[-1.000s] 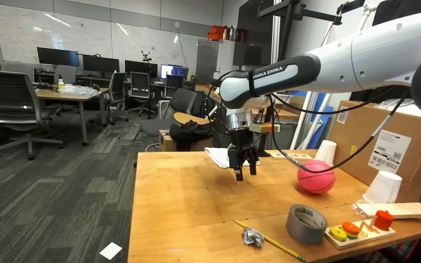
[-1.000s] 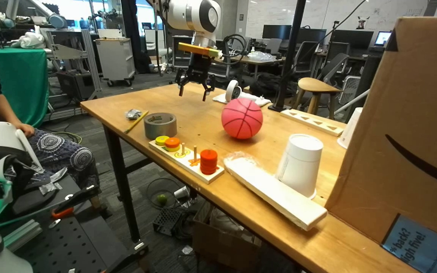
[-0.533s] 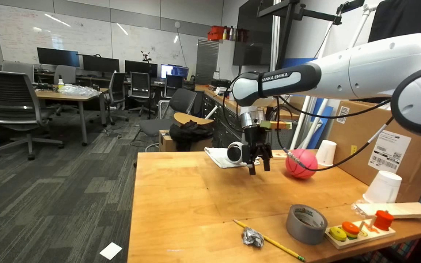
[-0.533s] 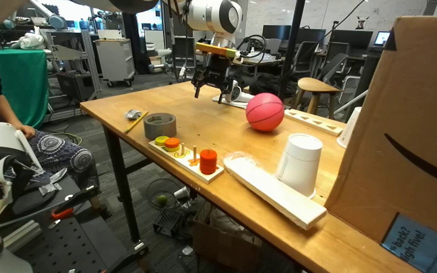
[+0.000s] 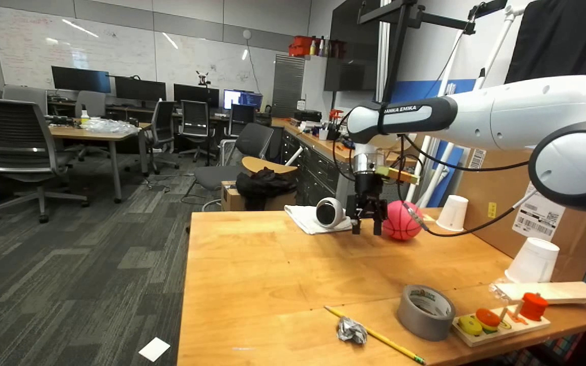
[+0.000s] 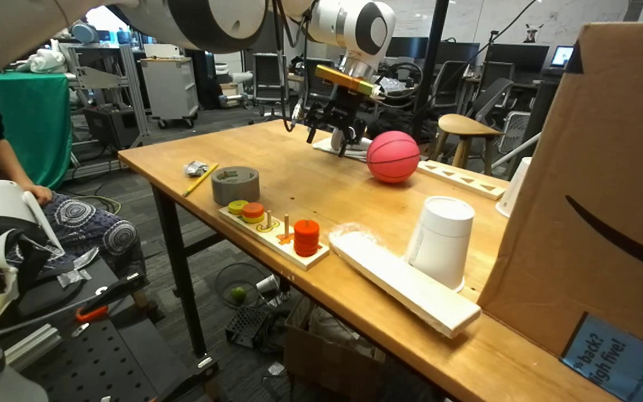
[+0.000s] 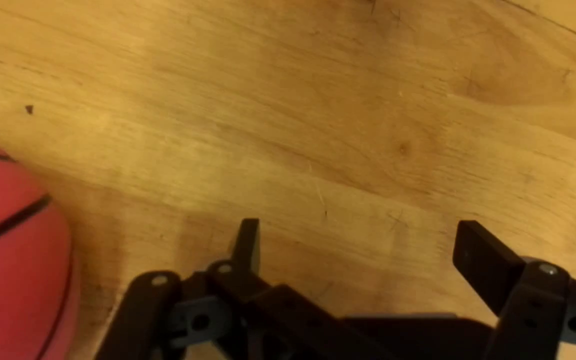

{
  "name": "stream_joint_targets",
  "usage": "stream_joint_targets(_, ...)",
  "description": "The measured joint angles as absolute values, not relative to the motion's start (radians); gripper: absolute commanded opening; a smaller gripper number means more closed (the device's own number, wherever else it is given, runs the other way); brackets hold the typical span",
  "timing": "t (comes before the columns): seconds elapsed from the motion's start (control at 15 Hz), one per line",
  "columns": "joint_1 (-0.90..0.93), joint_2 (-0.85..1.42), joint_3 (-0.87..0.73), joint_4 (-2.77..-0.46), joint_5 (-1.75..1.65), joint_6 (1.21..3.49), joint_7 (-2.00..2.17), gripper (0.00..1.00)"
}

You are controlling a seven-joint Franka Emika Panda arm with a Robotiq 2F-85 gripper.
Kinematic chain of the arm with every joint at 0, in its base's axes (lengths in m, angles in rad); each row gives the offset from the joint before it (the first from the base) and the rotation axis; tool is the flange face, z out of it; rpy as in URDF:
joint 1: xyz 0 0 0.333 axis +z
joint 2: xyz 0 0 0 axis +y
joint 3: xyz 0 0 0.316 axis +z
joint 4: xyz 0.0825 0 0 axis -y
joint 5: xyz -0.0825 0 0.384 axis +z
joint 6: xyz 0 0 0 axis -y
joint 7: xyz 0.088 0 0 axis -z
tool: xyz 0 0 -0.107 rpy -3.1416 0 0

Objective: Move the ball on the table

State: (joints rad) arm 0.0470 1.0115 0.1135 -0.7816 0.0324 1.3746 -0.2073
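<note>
Pink, the ball [image 7: 13, 250] rests on the table [image 7: 268, 125] just beside the gripper [image 7: 359, 224] (its jaws spread apart).

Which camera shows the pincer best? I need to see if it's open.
The wrist view: the pincer shows large and open, with tabletop visible between its fingers. Both exterior views show it small and dark, fingers apart too.

Tape roll [image 6: 235, 187] beside a pegged board [image 6: 272, 236]
Yellow pencil [image 6: 201, 179] just beside crumpled foil [image 6: 195, 168]; white cups [image 6: 441, 243] upside down near a cardboard box [image 6: 589, 184].
</note>
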Motion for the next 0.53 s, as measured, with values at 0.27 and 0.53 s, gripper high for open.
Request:
stream_joint_targets(0.27, -0.007, 1.02, 0.159, -0.751, 0.17, 1.427, -0.207, 1.0)
stream_joint_targets(0.53, -0.029, 1.02, 0.159, -0.745, 0.21, 1.513, -0.158, 1.0)
